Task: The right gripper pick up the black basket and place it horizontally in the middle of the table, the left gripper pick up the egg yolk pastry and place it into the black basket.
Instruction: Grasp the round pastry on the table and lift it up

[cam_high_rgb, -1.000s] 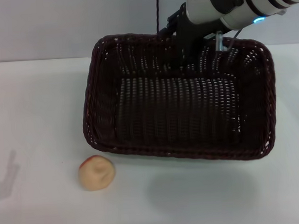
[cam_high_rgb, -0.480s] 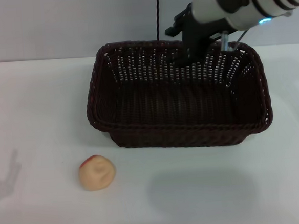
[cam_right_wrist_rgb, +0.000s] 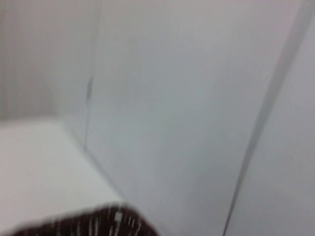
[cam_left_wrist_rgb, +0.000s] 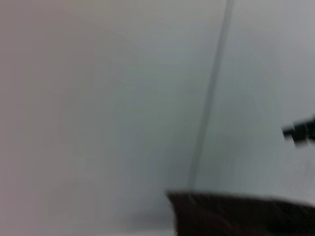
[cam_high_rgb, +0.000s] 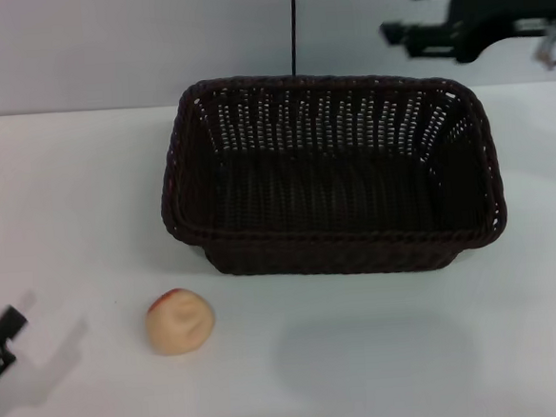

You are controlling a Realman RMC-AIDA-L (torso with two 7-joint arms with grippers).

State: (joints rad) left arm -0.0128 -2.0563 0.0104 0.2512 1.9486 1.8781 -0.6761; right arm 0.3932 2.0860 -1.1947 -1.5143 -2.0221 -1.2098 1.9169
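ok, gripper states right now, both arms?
Right gripper: open, holding nothing, above and behind the black basket.
Left gripper: only its tip shows at the table's left edge; holding nothing, but cannot tell whether it's open.

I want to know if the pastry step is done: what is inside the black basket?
Nothing shows inside the black basket: only its bare woven floor. Its near wall hides a strip of floor. The egg yolk pastry lies on the table, outside it.

Bright even light, soft shadows on white table (cam_high_rgb: 66,185), both wrist views heavily blurred
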